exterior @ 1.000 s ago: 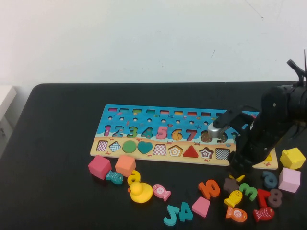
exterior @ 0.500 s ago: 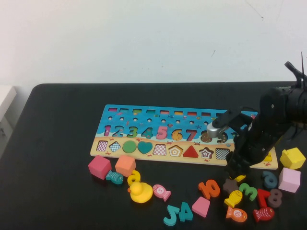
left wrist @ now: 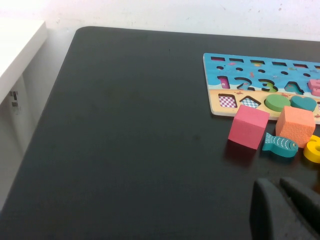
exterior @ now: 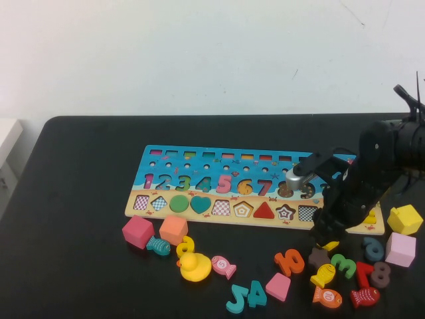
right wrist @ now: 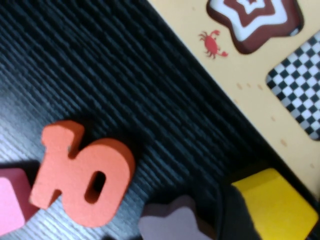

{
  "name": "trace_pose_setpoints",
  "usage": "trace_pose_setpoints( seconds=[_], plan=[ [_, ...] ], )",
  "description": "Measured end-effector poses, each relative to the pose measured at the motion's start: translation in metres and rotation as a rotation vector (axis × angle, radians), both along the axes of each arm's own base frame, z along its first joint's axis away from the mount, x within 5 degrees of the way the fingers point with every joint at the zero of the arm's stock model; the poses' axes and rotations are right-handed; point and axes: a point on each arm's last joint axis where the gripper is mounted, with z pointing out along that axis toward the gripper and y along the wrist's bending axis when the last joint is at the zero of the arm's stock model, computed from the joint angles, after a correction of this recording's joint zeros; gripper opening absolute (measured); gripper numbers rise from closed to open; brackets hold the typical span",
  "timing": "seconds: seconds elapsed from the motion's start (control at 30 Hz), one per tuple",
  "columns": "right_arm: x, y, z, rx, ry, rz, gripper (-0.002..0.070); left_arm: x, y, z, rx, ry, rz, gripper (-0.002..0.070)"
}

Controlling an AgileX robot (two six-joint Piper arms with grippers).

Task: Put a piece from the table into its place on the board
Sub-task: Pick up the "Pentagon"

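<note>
The board (exterior: 199,159) lies across the middle of the black table (exterior: 80,199), blue number band above and sandy shape band below. Its place, the pentagon recess with tan outlines (exterior: 243,209), is empty. The piece, a small flat yellow pentagon (right wrist: 277,205), lies on the table just off the board's near edge, between a brown star (right wrist: 170,222) and the board. In the high view only a sliver of the piece (exterior: 331,246) shows under my right gripper (exterior: 324,238), which hangs directly over it. My left gripper (left wrist: 279,186) rests shut and empty over bare table, out of the high view.
An orange 10 (exterior: 290,262), green 3 (exterior: 344,264), yellow fish (exterior: 325,274) and several more numbers crowd the front right. A yellow house block (exterior: 405,219) and a pink cube (exterior: 400,249) sit far right. Two cubes (exterior: 137,231) and a duck (exterior: 194,266) lie front left.
My right arm has barely moved over the yellow piece. No piece on the table has moved.
</note>
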Motion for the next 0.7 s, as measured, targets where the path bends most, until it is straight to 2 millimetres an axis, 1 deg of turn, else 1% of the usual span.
trace_pose_setpoints(
  seconds=[0.27,0.47,0.7],
  plan=[
    [0.001,-0.001,0.002,-0.015,0.012,-0.024,0.0351,0.0,0.0,0.0,0.0,0.0,0.0,-0.0002],
    [0.006,-0.003,0.008,-0.06,0.033,-0.082,0.0428,0.0,0.0,0.0,0.0,0.0,0.0,-0.0002],
    [0.006,-0.004,0.01,-0.07,0.06,-0.104,0.0446,0.0,0.0,0.0,0.0,0.0,0.0,-0.0002]
  ],
)
